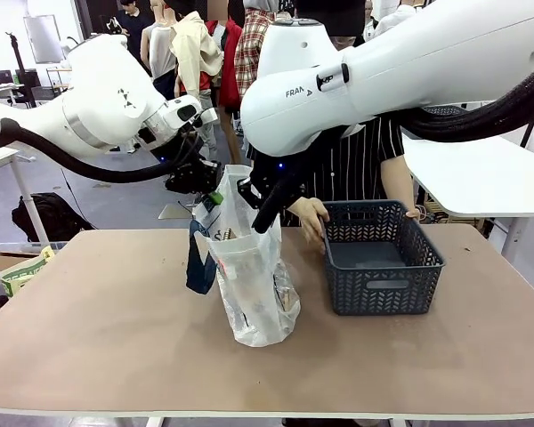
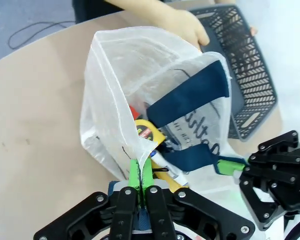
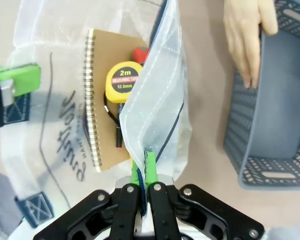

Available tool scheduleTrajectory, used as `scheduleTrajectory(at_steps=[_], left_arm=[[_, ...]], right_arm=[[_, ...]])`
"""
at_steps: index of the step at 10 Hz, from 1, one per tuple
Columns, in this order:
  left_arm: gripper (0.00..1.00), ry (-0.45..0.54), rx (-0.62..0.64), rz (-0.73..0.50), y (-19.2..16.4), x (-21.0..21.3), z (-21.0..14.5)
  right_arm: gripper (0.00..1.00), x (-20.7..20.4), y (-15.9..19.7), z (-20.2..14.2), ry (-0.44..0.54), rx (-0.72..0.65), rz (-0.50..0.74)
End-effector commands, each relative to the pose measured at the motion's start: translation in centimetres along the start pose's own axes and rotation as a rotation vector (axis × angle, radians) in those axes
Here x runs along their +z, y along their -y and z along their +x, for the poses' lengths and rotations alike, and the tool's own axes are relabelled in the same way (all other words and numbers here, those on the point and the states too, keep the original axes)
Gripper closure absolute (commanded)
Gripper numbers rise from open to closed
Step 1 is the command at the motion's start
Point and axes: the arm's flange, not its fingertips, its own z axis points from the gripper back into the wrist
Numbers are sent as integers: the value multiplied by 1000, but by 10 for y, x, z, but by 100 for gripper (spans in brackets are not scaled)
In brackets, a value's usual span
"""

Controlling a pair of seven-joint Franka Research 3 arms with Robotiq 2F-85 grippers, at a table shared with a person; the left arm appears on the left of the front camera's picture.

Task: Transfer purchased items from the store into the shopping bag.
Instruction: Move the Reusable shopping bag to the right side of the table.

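Note:
The shopping bag (image 1: 249, 285) stands at the table's middle, its mouth held apart by both grippers. My left gripper (image 1: 211, 199) is shut on the bag's left rim (image 2: 138, 150). My right gripper (image 1: 258, 216) is shut on the opposite rim (image 3: 149, 135). Inside the bag lie purchased items: a yellow tape measure (image 3: 124, 80), a brown spiral notebook (image 3: 104, 100) and something red (image 3: 141, 53). The store basket (image 1: 383, 258) sits right of the bag, its floor bare. A person's hand (image 1: 311, 215) rests on the basket's far-left corner.
The person stands behind the basket at the table's far edge. A navy bag handle (image 1: 198, 262) hangs down the bag's left side. Open tabletop (image 1: 89, 311) lies left of and in front of the bag.

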Motion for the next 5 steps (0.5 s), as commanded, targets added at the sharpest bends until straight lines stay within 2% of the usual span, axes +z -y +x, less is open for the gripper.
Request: scheduleTrajectory(at_steps=[1,5], left_arm=[[100,31,38,-116,-10,2,-7],[100,41,75,-289,-19,-6,-3]], right_arm=[[100,1,-2,4,-27,40,47],[100,1,-1,8,-63,128,148]])
